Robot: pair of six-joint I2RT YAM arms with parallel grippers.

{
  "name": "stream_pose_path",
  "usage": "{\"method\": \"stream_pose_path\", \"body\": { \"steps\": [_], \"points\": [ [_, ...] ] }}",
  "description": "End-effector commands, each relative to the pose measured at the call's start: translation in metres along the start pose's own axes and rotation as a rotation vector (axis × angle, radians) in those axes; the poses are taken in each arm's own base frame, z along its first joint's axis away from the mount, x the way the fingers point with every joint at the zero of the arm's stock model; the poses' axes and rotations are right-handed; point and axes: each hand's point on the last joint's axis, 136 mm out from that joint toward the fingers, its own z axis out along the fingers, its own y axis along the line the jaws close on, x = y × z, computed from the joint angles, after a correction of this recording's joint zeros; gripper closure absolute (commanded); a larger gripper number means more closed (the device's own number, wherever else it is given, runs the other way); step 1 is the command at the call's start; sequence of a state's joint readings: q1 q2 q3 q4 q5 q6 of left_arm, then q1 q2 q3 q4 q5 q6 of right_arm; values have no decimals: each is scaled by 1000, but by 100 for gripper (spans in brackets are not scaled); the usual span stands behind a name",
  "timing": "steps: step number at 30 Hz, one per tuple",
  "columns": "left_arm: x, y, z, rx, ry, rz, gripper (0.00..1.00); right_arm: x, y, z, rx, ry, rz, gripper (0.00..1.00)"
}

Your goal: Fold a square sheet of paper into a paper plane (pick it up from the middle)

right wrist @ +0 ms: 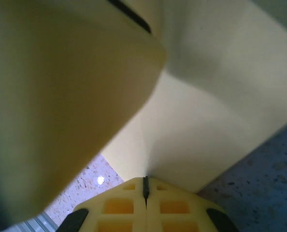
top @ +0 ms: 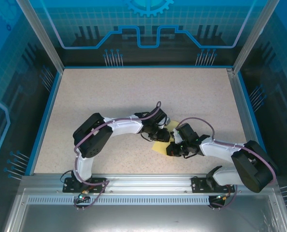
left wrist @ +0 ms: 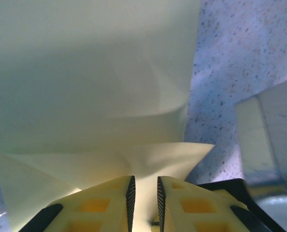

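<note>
Left claw (left wrist: 143, 195): jaws nearly together, ribbed black pads (left wrist: 130, 195) pinching the paper (left wrist: 85, 72) through a narrow slot. Right claw (right wrist: 145, 189): jaws pressed flat together, a paper edge nipped in the seam. Both arms hold the same sheet.

Position: in the top view the claws meet nose to nose a little right of centre, close to the near edge of the table (top: 109, 96). Paper sits between them. Cannot tell whether its lower part touches the table or hangs just clear.

Key relation: paper lies straight ahead of each claw, and the claws face one another across it. Left claw comes in from the far-left side, right claw from the near-right. The visible yellow patch runs diagonally, near-left to far-right, roughly across the line joining the claws. Neither arm is nearer; both are in contact. Judgement: the next fold depends on one claw moving relative to the other along that line, without tearing the sheet.

Materials:
- Paper: thin, pale yellow, matte. It bows in soft curves ahead of the left claw, with one flap ending in a sharp corner on its right side. A soft, curved shadow spreads up from the right claw's seam.
- Claw fingers: yellow, with recessed square pockets.
- Table: beige, finely speckled, blue rim.
</note>
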State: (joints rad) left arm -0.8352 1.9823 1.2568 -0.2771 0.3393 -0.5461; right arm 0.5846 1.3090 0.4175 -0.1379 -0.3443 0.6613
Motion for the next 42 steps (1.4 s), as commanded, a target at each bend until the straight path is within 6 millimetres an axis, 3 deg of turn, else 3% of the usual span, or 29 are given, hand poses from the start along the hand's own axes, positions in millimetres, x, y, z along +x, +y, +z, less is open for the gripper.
{"method": "stream_pose_path", "body": {
  "steps": [1, 6, 22, 34, 42],
  "points": [
    [-6, -9, 8, 47, 18, 5, 77, 23, -18, 2, 76, 88, 27, 100],
    [-8, 8, 17, 8, 21, -5, 77, 24, -18, 2, 80, 93, 26, 100],
    [-41, 49, 10, -102, -71, -35, 78, 30, -21, 1, 85, 112, 26, 100],
    [-32, 77, 20, -166, -40, -46, 78, 35, -23, -6, 94, 100, 44, 99],
    [-30, 77, 26, -156, -20, -39, 78, 48, -32, -13, 111, 88, 81, 99]
  ]
}}
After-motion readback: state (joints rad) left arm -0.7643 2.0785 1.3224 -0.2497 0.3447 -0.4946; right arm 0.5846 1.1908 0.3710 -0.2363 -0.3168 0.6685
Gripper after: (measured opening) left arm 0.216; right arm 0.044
